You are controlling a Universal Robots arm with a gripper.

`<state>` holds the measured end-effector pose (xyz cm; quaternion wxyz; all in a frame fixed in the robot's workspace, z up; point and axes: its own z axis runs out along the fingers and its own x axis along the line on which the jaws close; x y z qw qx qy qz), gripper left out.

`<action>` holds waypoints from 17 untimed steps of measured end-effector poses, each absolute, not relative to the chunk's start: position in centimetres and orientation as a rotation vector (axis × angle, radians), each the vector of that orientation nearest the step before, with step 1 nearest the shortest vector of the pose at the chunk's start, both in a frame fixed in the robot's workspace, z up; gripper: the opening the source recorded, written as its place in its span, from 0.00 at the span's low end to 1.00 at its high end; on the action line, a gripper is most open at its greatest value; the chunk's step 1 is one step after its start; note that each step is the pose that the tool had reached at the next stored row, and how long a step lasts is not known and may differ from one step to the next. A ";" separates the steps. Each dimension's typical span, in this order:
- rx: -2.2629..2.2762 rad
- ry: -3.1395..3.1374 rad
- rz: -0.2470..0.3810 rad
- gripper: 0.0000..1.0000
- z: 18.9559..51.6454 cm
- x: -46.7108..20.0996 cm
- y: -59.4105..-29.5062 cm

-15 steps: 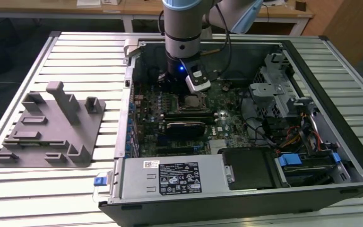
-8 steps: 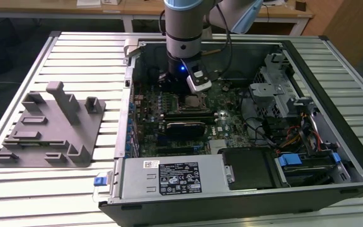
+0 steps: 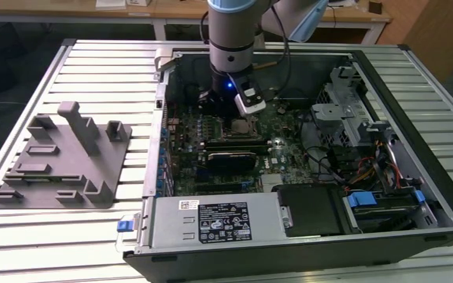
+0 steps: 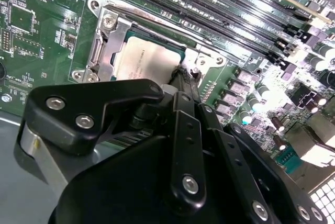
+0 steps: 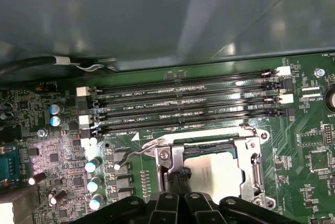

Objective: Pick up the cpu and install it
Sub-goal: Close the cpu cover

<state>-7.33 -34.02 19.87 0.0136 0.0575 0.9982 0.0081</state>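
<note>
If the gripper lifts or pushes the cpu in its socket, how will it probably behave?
The cpu is a flat plate with a metal top, so probably stiff, unlikely to roll or tip. Its smooth top may be slippery. It lies inside the metal socket frame, so a sideways push would likely be blocked.

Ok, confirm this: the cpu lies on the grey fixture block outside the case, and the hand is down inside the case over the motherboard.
No: the cpu lies in the socket on the motherboard, not on the grey fixture block, as the second wrist view shows. The hand is down inside the case over the motherboard.
</note>
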 end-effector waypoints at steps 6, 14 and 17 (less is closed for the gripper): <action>0.179 3.116 0.025 0.11 20.1 -7.1 -34.0; 0.179 3.118 0.024 0.11 20.4 -7.1 -34.0; 0.170 3.118 0.025 0.11 20.4 -7.1 -34.0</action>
